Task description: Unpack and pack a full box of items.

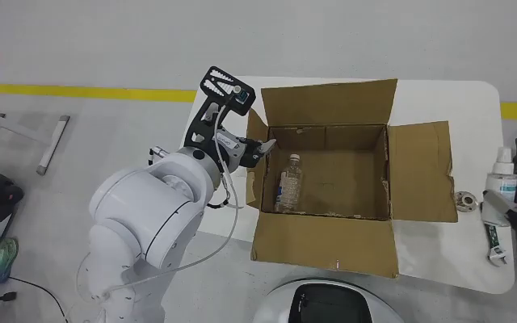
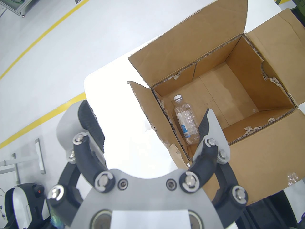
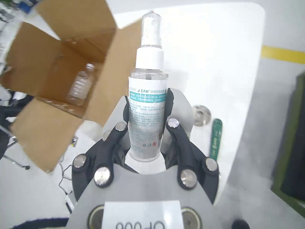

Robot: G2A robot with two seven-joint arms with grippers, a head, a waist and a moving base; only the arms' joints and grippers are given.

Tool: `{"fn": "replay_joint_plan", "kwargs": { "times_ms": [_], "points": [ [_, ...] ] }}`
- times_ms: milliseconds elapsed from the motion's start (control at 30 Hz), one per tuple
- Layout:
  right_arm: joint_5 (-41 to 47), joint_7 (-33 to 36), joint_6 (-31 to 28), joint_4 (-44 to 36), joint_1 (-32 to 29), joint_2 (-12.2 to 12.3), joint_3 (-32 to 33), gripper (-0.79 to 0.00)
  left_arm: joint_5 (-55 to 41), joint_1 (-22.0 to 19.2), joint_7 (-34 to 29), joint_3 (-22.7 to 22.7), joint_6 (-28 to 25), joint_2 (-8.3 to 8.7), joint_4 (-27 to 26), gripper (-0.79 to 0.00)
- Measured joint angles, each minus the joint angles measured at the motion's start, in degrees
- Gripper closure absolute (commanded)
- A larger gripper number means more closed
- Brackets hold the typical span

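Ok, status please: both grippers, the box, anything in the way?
Left gripper open, beside box. Right gripper shut on spray bottle, right of box. Water bottle lying in box, flaps open, nothing blocking.

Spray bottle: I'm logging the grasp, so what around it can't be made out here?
Spray bottle lower sides: right wrist view, covered by the right gripper.
Green tool lower end: right wrist view, behind that gripper.
Water bottle base: left wrist view, behind a left gripper finger.

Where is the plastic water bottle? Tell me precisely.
In the top view the plastic water bottle lies on the floor of the open cardboard box, against its left wall, cap toward the far flap.
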Motion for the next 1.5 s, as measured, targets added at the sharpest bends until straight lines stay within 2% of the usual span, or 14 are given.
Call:
{"fn": "replay_joint_plan", "kwargs": {
  "times_ms": [133, 300, 500, 733, 833, 933, 1200, 1267, 1300, 1367, 1433, 1467, 1500],
  "points": [
    [6.77, 5.46, -1.81, 0.0, 5.01, 1.6, -3.47, 0.0, 0.0, 0.0, 0.0, 0.0, 0.0, 0.0, 0.0, -0.785],
    [2.45, 9.59, 1.93, 0.0, 13.49, 3.41, -13.73, 0.0, 0.0, 0.0, 0.0, 0.0, 0.0, 0.0, 0.0, -0.785],
    [-11.28, 10.47, 14.65, 0.0, 23.39, 4.27, -33.71, 0.0, 0.0, 0.0, 0.0, 0.0, 0.0, 0.0, 0.0, -0.785],
    [-35.64, 9.85, 33.6, 1.44, 30.27, 3.88, -55.44, 0.0, 0.0, 0.0, 0.0, 0.0, 0.0, 0.0, 0.0, -0.785],
    [-42.92, 8.79, 40.29, 5.86, 33.62, 3.27, -62.01, 0.0, 0.0, 0.0, 0.0, 0.0, 0.0, 0.0, 0.0, -0.785],
    [-44.09, 8.63, 45.86, 10.76, 37.73, 2.44, -66.19, 0.0, 0.0, 0.0, 0.0, 0.0, 0.0, 0.0, 0.0, -0.785],
    [-47.03, 10.54, 54.27, 21.15, 47.24, 0.49, -74.13, -0.012, 0.0, 0.0, 0.0, 0.0, 0.0, 0.0, 0.0, -0.785],
    [-48.11, 10.98, 55.47, 23.44, 49.02, 0.04, -75.9, -0.234, 0.0, 0.0, 0.0, 0.0, 0.0, 0.0, 0.0, -0.785],
    [-48.45, 11.24, 55.93, 24.53, 49.83, -0.19, -76.75, -0.302, 0.0, 0.0, 0.0, 0.0, 0.0, 0.0, 0.0, -0.785],
    [-48.85, 11.72, 56.68, 27.19, 51.66, -0.72, -78.36, -0.382, 0.0, 0.0, 0.0, 0.0, 0.0, 0.0, 0.0, -0.785],
    [-49.09, 12.1, 56.68, 29.59, 53.39, -1.22, -79.81, -0.696, 0.0, 0.0, 0.0, 0.0, 0.0, 0.0, 0.0, -0.785],
    [-48.97, 12.37, 56.55, 30.39, 53.99, -1.42, -80.32, -0.767, 0.0, 0.0, 0.0, 0.0, 0.0, 0.0, 0.0, -0.785],
    [-48.83, 12.57, 56.5, 31.05, 54.51, -1.6, -80.67, -0.776, 0.0, 0.0, 0.0, 0.0, 0.0, 0.0, 0.0, -0.785]
  ]
}}
